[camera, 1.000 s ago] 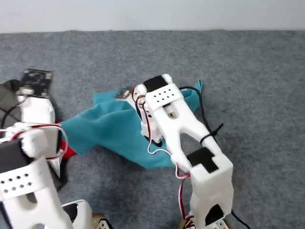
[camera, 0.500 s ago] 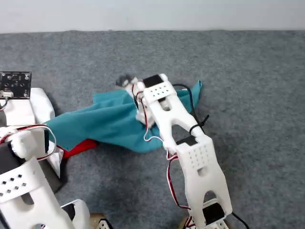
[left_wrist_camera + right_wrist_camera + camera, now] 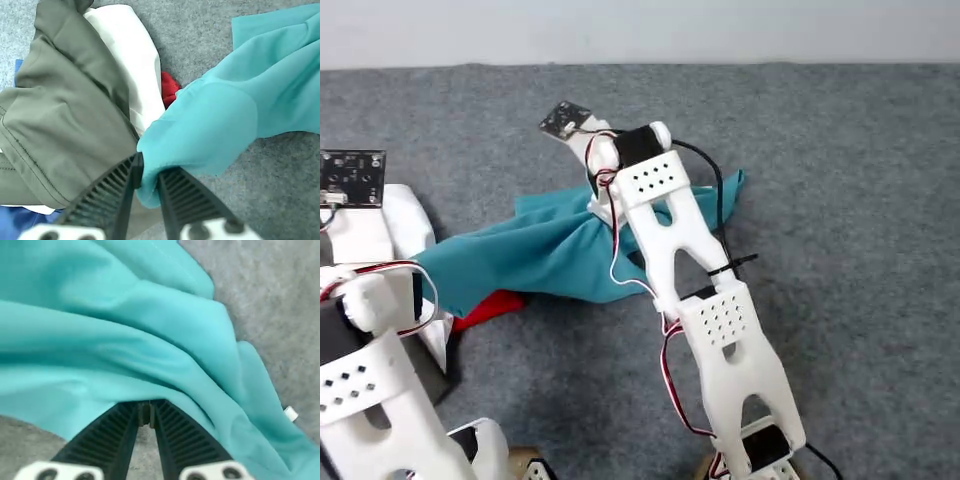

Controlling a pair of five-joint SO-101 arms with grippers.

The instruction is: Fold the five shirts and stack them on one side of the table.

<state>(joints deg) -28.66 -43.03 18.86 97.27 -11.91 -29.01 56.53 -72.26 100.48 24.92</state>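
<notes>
The teal shirt (image 3: 540, 260) lies stretched across the grey counter (image 3: 840, 180), and the left arm has one end of it. The left pincer (image 3: 149, 175) is pinched tight on a bunched corner of the teal shirt (image 3: 240, 110) and holds that corner just above the pile of other shirts. The right pincer (image 3: 145, 412) is almost closed, with a thin fold of the teal shirt (image 3: 125, 315) caught between its tips. The cloth hangs down from there in soft folds.

From above, the right arm (image 3: 670, 230) stretches out over the middle of the counter. The shirt rises to a peak under its tip. The left arm (image 3: 370, 380) stands at the near left corner.

The other shirts sit beside the left pincer. An olive green shirt (image 3: 65, 115) lies crumpled on top of a white shirt (image 3: 130, 65). A bit of a red shirt (image 3: 169, 89) peeks out between the white one and the teal one, and from above the red shirt (image 3: 485, 310) pokes out under the teal edge. A small patch of blue cloth (image 3: 15, 225) shows under the olive one.
</notes>
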